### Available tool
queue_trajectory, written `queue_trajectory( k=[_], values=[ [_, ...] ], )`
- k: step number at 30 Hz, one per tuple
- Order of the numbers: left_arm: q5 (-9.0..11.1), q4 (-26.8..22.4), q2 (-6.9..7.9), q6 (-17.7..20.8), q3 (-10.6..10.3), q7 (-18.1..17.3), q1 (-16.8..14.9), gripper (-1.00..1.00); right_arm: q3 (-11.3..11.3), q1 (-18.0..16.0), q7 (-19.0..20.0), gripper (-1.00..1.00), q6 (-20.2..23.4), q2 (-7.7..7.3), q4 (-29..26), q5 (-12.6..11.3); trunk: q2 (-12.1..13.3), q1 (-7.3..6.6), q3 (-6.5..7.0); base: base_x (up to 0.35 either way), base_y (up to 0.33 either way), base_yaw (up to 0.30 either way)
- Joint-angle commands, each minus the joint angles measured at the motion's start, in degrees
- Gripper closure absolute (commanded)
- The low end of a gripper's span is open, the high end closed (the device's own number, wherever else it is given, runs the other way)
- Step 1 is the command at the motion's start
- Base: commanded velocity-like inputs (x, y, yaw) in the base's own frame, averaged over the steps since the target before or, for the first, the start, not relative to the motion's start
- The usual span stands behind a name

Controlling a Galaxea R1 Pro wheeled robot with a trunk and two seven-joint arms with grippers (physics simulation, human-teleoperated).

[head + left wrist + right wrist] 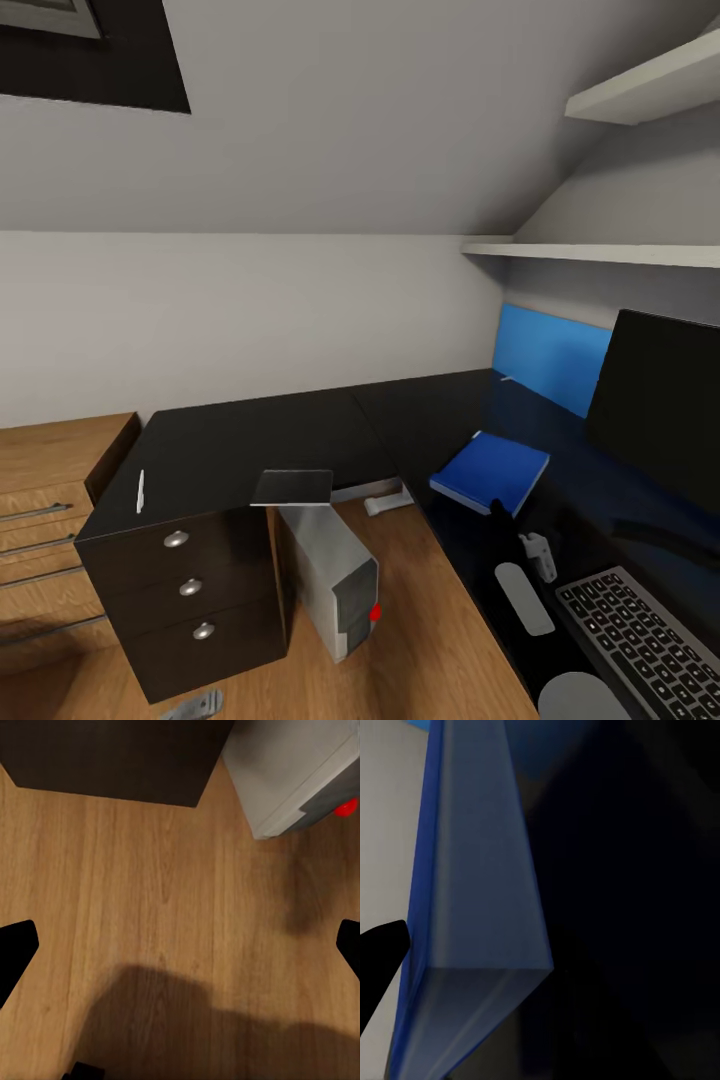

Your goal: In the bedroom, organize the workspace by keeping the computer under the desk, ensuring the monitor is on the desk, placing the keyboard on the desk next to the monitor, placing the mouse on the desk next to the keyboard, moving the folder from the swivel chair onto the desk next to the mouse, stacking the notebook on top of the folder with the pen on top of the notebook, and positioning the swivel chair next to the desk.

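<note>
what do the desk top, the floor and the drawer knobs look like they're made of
The long L-shaped desk's black top looks like glossy lacquer or laminate: it mirrors the blue wall panel. The floor looks like oak planks with a matt finish; grain lines run along it in the left wrist view. The three round drawer knobs look like brushed silver metal, with a pale sheen, though coated plastic is possible.

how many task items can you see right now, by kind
folder: 1
notebook: 1
pen: 1
keyboard: 1
monitor: 1
computer: 1
desk: 1
total: 7
</note>
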Motion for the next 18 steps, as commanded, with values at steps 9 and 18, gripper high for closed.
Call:
queue_trajectory(
  k=[9,18],
  values=[
    [0.6,-0.1,0.05,0.0,-0.2,0.5,0.0,-1.0,0.0,0.0,-0.1,1.0,-0.2,0.01,-0.1,-0.4,-3.7,1.98,-1.67,0.0,0.0,0.0],
    [0.6,-0.1,0.03,0.0,-0.2,0.5,0.0,-1.0,0.0,0.0,-0.1,1.0,-0.1,0.01,-0.1,-0.5,-7.3,3.96,-3.29,0.0,0.0,0.0]
  ],
)
